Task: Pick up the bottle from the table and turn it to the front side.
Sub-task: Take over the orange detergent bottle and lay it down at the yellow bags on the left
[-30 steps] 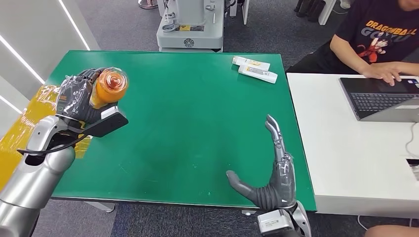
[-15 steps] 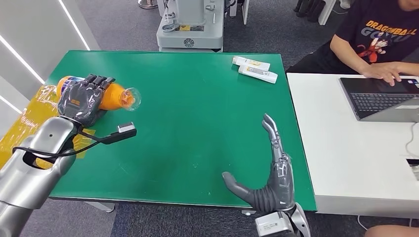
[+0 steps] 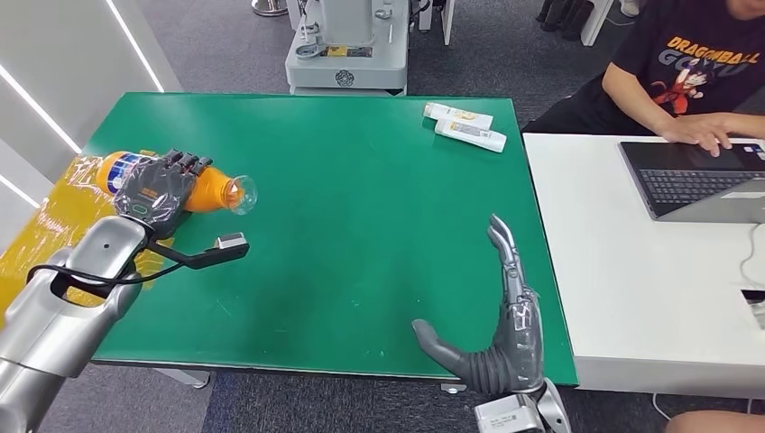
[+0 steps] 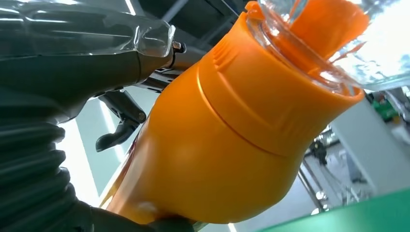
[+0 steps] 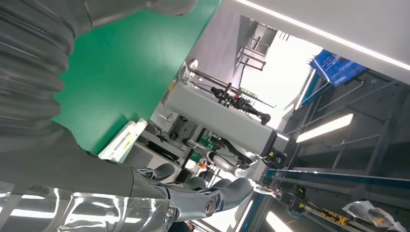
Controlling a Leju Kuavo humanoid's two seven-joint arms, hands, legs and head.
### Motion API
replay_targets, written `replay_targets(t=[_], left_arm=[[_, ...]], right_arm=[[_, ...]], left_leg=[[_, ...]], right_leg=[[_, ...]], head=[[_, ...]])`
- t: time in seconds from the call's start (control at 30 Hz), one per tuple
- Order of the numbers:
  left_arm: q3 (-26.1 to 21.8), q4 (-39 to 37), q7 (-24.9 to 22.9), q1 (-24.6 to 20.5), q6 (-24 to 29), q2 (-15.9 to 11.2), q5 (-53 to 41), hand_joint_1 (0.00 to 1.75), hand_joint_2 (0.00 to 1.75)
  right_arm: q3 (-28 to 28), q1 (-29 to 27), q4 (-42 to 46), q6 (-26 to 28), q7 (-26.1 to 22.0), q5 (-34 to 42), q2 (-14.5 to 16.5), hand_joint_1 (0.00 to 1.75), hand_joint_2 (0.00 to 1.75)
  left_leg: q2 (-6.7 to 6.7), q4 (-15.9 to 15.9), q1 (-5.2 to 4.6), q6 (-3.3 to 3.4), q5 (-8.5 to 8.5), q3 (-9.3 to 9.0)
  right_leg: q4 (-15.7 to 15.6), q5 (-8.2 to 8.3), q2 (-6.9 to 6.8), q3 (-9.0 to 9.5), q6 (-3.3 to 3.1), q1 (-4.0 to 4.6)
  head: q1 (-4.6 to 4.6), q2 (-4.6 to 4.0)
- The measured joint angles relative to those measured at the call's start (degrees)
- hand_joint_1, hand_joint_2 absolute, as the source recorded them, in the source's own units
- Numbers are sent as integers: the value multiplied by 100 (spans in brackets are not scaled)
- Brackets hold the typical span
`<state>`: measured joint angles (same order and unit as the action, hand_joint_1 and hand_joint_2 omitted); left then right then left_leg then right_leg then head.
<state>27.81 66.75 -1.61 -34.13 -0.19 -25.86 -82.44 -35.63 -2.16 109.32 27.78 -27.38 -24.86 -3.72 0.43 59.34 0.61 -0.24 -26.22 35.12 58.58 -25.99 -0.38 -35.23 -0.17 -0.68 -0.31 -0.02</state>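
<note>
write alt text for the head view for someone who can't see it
The robot's left hand grips an orange bottle lying sideways over the left end of a green table, clear cap pointing right. The right hand is open at the near edge; two white tubes lie at the far side, and a person uses a laptop.

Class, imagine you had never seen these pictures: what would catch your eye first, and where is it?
First, the orange bottle, lying on its side in the left hand at the green table's left edge. Next, the right hand, open near the front edge. Two white tubes lie at the far side.
</note>
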Motion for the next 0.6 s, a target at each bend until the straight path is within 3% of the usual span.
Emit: replay_targets(t=[0.6], left_arm=[[71,-1876,54,-544,304,302,-138,175,175]], right_arm=[[0,-38,53,-2,116,-66,62,0,175]], left_leg=[[2,0,0,0,0,-1]], right_leg=[[1,1,1,1,-1,0]], head=[[1,0]])
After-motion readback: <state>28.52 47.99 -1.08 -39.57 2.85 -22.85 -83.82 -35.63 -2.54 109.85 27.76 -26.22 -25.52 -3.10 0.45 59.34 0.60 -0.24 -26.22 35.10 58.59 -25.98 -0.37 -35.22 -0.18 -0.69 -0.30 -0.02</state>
